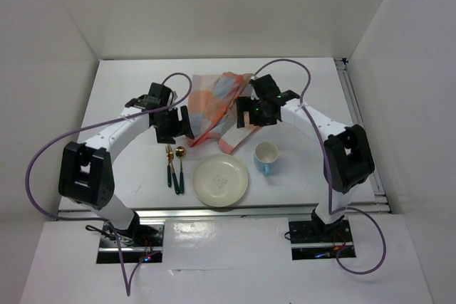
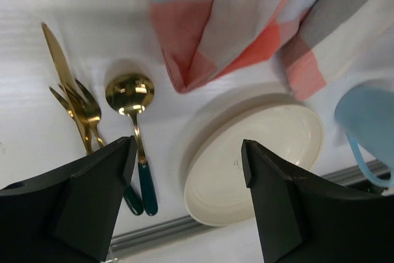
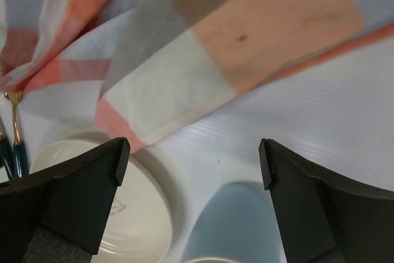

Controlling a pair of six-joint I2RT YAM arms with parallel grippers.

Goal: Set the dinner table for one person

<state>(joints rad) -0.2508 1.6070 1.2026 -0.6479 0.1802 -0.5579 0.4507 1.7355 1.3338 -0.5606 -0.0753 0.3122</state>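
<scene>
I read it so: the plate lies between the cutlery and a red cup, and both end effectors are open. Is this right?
Not quite: the cup is blue, not red, as the top view shows. The plate does lie between the cutlery and it, and the left end effector and right end effector are both open.

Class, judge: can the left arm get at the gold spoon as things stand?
Probably yes. The open left claw hangs near the gold spoon, which lies uncovered; the checked cloth stops short of it. The fork lies close beside.

Top cam above table; wrist cams close, share plate.
</scene>
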